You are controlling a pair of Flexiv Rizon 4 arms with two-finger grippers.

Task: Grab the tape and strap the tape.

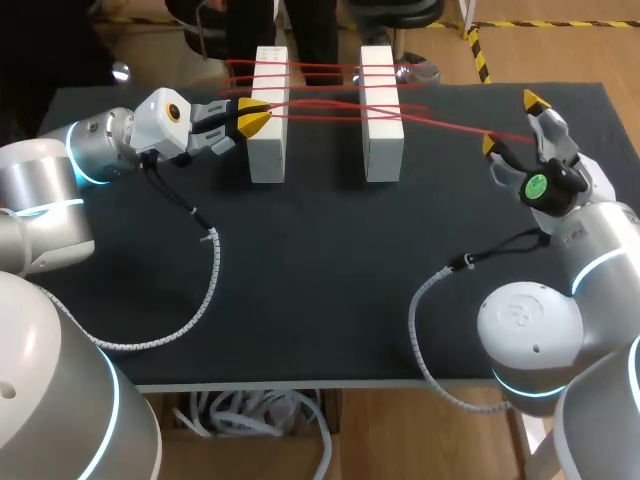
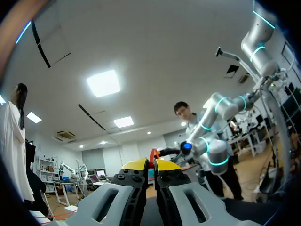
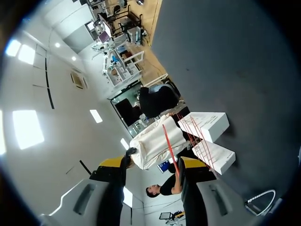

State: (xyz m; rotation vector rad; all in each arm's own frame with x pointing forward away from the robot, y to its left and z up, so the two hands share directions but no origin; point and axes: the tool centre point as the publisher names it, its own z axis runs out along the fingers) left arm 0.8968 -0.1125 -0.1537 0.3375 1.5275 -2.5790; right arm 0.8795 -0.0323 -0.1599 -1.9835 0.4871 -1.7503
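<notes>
Our left jaws are pressed together at the upper left of the head view, their yellow tips nipping the end of the thin red tape [image 1: 325, 104] just beside the left white rectangular block [image 1: 267, 150]. Our right jaws stand wide apart at the upper right, gripping nothing; the tape only rests against one yellow fingertip [image 1: 488, 146]. Between them the tape runs in several crossing strands over that block and the second white block [image 1: 382, 150], both standing on the black cloth table [image 1: 330, 280].

Table [image 1: 300, 300]: matt black cloth. Blocks [image 1: 268, 140]: matt white. Tape [image 1: 450, 126]: smooth red. Arm shells [image 1: 40, 200]: glossy white plastic.
</notes>
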